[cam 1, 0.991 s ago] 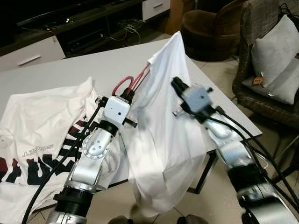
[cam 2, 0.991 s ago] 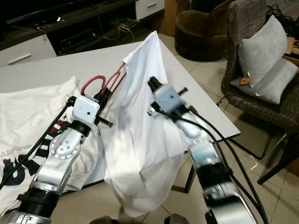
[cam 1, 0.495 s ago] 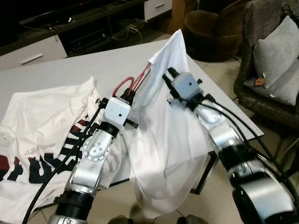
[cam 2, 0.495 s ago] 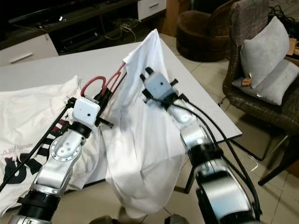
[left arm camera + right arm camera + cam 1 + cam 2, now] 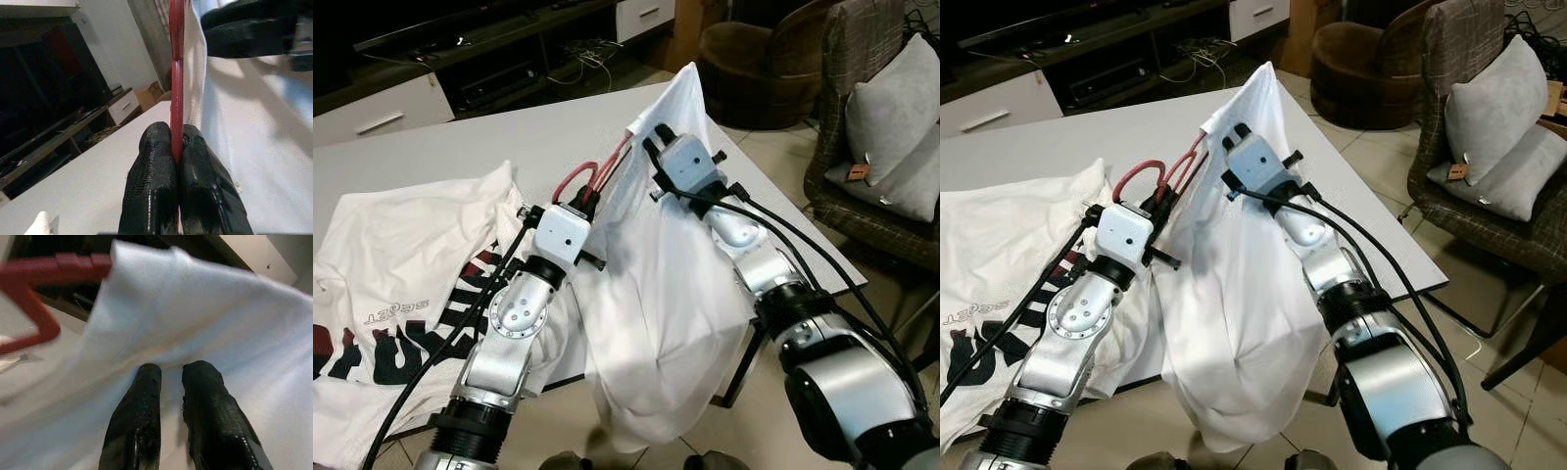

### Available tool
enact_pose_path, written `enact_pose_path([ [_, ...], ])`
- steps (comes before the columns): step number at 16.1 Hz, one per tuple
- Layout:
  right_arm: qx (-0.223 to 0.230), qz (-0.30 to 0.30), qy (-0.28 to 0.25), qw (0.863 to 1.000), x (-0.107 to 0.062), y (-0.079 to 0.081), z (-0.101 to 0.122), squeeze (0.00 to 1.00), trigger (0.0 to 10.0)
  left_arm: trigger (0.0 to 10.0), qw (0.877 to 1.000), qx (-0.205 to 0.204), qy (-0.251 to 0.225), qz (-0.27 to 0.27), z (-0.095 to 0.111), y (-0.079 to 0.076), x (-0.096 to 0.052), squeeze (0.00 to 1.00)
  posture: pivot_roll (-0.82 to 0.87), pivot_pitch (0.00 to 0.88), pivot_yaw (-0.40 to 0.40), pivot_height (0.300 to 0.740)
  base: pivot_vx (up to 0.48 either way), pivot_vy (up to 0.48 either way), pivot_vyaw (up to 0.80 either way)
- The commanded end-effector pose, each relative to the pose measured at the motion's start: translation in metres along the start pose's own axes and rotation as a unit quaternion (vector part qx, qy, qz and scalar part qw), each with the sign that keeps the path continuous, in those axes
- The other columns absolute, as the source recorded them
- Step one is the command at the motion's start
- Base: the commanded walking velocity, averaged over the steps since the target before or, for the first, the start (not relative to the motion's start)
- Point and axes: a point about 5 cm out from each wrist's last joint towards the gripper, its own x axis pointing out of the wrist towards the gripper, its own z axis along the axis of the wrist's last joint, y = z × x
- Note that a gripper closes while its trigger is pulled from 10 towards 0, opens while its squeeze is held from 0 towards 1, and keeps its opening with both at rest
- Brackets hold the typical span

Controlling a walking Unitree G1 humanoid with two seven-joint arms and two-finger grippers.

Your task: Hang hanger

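A red hanger (image 5: 576,176) sticks up over the table, and my left gripper (image 5: 585,201) is shut on its lower bar (image 5: 176,73). A plain white shirt (image 5: 656,294) drapes over the hanger and hangs down past the table's front edge. My right gripper (image 5: 656,137) is at the shirt's upper part beside the hanger's neck. Its fingers (image 5: 142,396) press against the cloth a little apart, with nothing between them. The hanger's red loop (image 5: 34,274) lies just beyond the shirt's edge in the right wrist view.
The white table (image 5: 460,137) carries a second white shirt with dark print (image 5: 401,255) on my left. Its right corner and edge lie near my right arm. A wicker chair with grey cushions (image 5: 891,117) and a brown armchair (image 5: 754,59) stand to the right, with a low TV cabinet (image 5: 411,98) behind.
My right gripper has moved up and to the left along the shirt, from its middle to its top by the hanger. The left gripper still holds the hanger in place.
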Motion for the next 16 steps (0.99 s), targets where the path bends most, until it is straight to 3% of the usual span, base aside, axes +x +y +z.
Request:
enact_pose_path([
  [1, 0.003, 0.011, -0.010, 1.000, 0.005, 0.006, 0.006, 0.00, 10.0, 10.0, 1.000, 0.003, -0.011, -0.004, 0.005, -0.001, 0.000, 0.00, -0.01, 0.000, 0.047, 0.736, 0.000, 0.000, 0.00],
  [3, 0.012, 0.027, -0.017, 0.999, 0.005, 0.013, 0.008, 0.00, 10.0, 10.0, 1.000, 0.003, -0.009, -0.005, 0.005, -0.003, 0.000, 0.00, -0.01, 0.000, 0.047, 0.736, 0.000, 0.000, 0.00],
  [7, 0.042, 0.010, -0.011, 0.999, -0.004, 0.009, 0.002, 0.00, 10.0, 10.0, 1.000, 0.008, -0.003, -0.004, 0.004, -0.004, 0.000, 0.00, -0.01, 0.000, 0.048, 0.736, 0.000, 0.000, 0.00],
  [8, 0.051, 0.007, -0.008, 0.999, -0.010, 0.007, -0.001, 1.00, 10.0, 10.0, 1.000, 0.009, -0.003, -0.003, 0.004, -0.004, 0.002, 0.00, -0.02, 0.000, 0.051, 0.736, 0.000, 0.000, 0.00],
  [13, 0.087, 0.008, 0.004, 0.996, -0.021, 0.002, -0.006, 1.00, 10.0, 10.0, 1.000, 0.020, -0.004, -0.011, 0.003, -0.005, 0.005, 0.00, -0.03, 0.000, 0.058, 0.736, 0.000, 0.000, 0.00],
  [14, 0.099, 0.008, 0.001, 0.995, -0.024, 0.001, -0.005, 0.73, 10.0, 10.0, 1.000, 0.020, -0.003, -0.010, 0.002, -0.004, 0.005, 0.00, -0.03, 0.000, 0.058, 0.736, 0.000, 0.000, 0.00],
  [15, 0.117, 0.014, -0.008, 0.993, -0.026, 0.002, -0.002, 0.11, 10.0, 10.0, 1.000, 0.021, -0.002, -0.009, 0.002, -0.004, 0.005, 0.00, -0.03, 0.000, 0.058, 0.736, 0.000, 0.000, 0.00],
  [16, 0.138, 0.025, -0.025, 0.990, -0.026, 0.005, 0.006, 0.00, 10.0, 10.0, 1.000, 0.021, -0.001, -0.010, 0.002, -0.004, 0.005, 0.00, -0.03, 0.000, 0.058, 0.736, 0.000, 0.000, 0.00],
])
